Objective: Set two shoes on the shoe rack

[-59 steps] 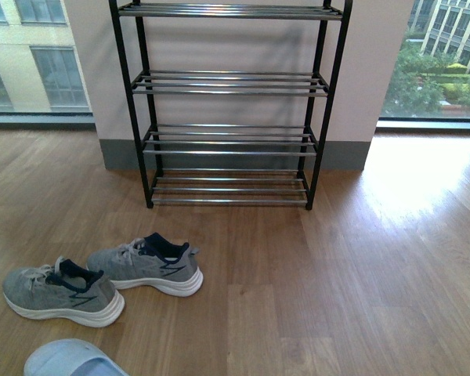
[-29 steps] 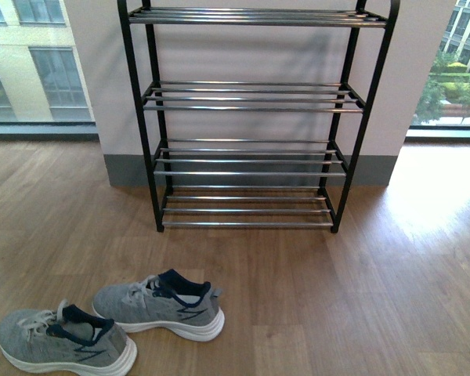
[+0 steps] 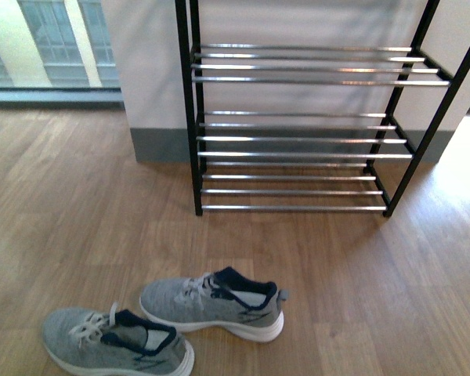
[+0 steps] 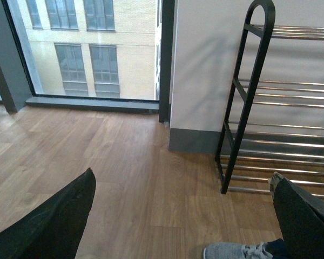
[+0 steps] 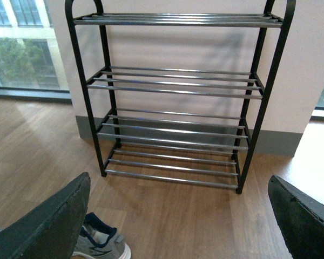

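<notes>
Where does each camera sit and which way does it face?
Front view: on the body, angled down at two shoes before the shoe rack; no arms.
Left wrist view: faces rack's end and a window; open left end effector frames it.
Right wrist view: faces the rack squarely; open right end effector frames it.
All show the rack.

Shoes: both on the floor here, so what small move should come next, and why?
Probably lower the open left gripper toward the farther shoe: it and the nearer shoe lie on the floor, left of centre, short of the shoe rack, whose visible tiers are bare.
</notes>
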